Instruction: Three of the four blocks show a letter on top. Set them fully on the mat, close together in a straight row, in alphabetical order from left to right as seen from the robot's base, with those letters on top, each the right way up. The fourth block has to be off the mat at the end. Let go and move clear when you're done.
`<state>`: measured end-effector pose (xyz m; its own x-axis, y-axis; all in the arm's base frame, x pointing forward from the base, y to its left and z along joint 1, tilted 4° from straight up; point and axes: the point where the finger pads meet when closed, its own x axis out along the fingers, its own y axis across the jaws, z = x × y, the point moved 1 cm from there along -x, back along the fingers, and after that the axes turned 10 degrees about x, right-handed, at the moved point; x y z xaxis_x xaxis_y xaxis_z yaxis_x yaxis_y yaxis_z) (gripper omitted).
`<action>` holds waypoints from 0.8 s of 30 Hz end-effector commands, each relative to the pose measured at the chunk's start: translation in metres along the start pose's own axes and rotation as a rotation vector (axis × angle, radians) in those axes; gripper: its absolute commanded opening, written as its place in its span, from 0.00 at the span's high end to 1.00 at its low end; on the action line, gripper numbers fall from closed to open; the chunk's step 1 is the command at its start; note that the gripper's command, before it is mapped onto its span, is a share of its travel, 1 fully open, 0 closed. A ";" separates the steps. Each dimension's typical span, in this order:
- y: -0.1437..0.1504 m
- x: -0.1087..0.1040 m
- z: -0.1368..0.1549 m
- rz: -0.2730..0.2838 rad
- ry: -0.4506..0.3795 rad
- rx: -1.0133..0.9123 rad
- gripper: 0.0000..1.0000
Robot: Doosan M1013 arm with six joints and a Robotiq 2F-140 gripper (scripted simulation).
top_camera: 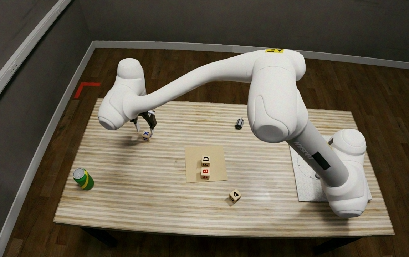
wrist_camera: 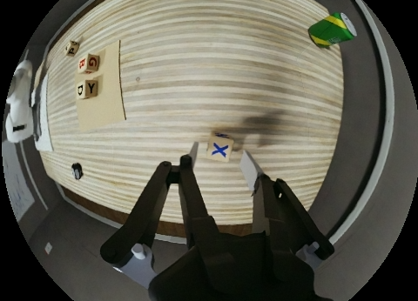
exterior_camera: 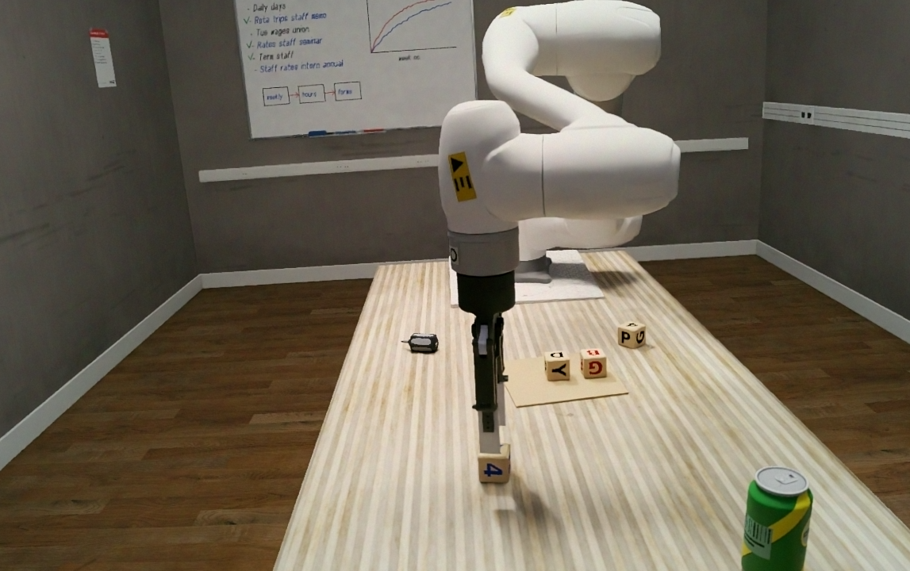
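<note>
Lining up over the X block (top_camera: 146, 136) (exterior_camera: 493, 469) (wrist_camera: 220, 148), far left in top view, off the mat — gripper (top_camera: 144, 130) (exterior_camera: 490, 448) (wrist_camera: 220, 154) parted moderately, nothing clasped. On the mat (top_camera: 196, 175) (exterior_camera: 535, 397) (wrist_camera: 106, 105): D block (top_camera: 205, 161) (exterior_camera: 556, 366) (wrist_camera: 87, 90) and B block (top_camera: 205, 172) (exterior_camera: 593, 363) (wrist_camera: 89, 63), side by side, seemingly placed. X likely still to be added beside D. Farther right, 4-topped block (top_camera: 234, 195) (exterior_camera: 631, 334) (wrist_camera: 71, 48) already off the mat — to be left alone.

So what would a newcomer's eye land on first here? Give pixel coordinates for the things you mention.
Probably the big white robot arm (top_camera: 231, 68) (exterior_camera: 571, 170), reaching across the striped table with its open claw (top_camera: 145, 128) (exterior_camera: 492, 448) (wrist_camera: 220, 154) at the blue X block (top_camera: 146, 135) (exterior_camera: 493, 467) (wrist_camera: 219, 148). Next, the green-and-yellow can (top_camera: 83, 179) (exterior_camera: 776, 525) (wrist_camera: 332, 30) near the table's far end from the robot's base.
</note>
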<state>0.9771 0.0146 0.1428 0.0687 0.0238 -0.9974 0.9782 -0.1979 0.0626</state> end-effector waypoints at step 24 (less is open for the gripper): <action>0.000 0.005 0.000 0.002 0.001 0.000 0.47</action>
<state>0.9776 0.0148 0.1361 0.0687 0.0239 -0.9974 0.9782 -0.1979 0.0626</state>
